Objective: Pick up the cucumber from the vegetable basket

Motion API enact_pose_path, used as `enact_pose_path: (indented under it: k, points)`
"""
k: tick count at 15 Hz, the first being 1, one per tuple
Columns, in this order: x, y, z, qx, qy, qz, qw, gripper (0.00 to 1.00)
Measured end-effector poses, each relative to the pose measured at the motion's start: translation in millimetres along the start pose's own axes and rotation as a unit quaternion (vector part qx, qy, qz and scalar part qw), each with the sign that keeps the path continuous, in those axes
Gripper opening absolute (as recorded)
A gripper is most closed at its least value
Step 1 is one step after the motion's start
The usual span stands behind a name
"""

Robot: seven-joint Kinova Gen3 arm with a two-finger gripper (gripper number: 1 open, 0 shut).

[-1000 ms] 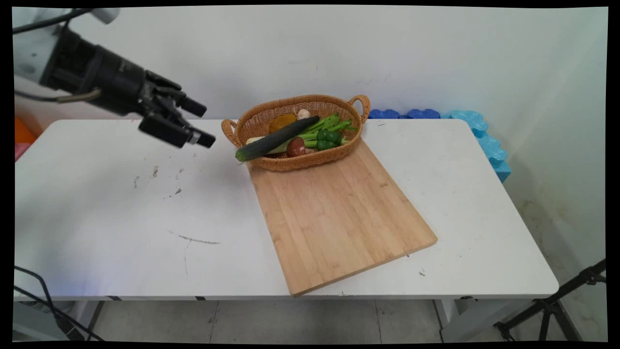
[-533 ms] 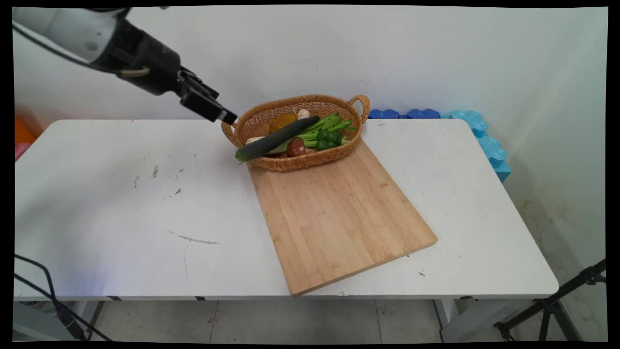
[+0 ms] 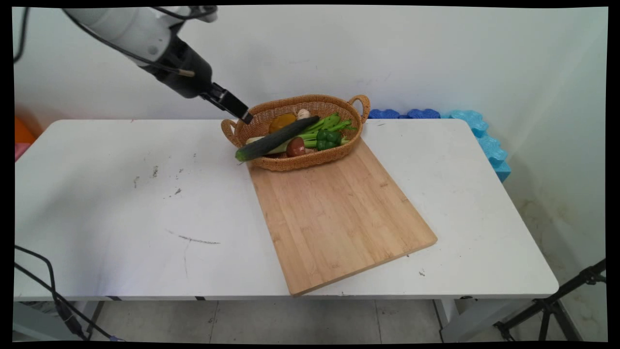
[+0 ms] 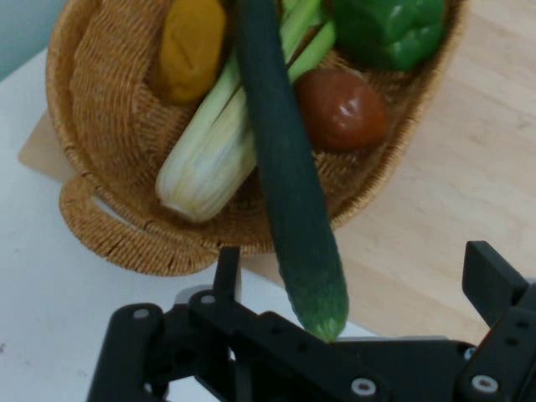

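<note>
Jaws stand wide apart on the black gripper (image 4: 360,280), with nothing between them; in the hand view one finger (image 4: 228,272) rises at the left and the other at the right, and the tip of the cucumber (image 4: 289,176) lies between them, apart from both. In the main view the gripper (image 3: 244,116) hangs over the left end of the wicker basket (image 3: 339,148), just above its rim near the left handle.

That cucumber (image 3: 276,138) lies aslant across the basket, its lower end jutting over the rim toward the table's left side. Beside it in the basket lie a pale celery stalk (image 4: 213,159), a yellow-orange vegetable (image 4: 188,46), a reddish-brown round one (image 4: 339,109), a green bell pepper (image 4: 389,29) and, at the back, a small white piece (image 3: 303,114) whose kind I cannot tell.

Beneath the basket is the far end of a bamboo cutting board (image 3: 339,218), which runs aslant from the table's far edge to its near edge. White table (image 3: 121,213) bears grey scuffs on its left half. Blue foam blocks (image 3: 477,131) sit behind the far right corner.
</note>
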Motion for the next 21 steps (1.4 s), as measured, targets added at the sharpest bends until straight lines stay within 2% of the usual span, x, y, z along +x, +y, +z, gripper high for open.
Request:
enact_pose_path:
  k: [5,10,15,21]
  points:
    - [15.0,0.3,35.1,0.023,-0.028,-0.043,0.9984,1.00]
    - [28.9,-3.8,79.3,0.041,-0.055,-0.074,0.9949,1.00]
    - [38.5,-6.3,117.1,0.048,-0.073,-0.089,0.9921,1.00]
    - [44.9,-6.0,148.1,0.048,-0.086,-0.097,0.9905,1.00]
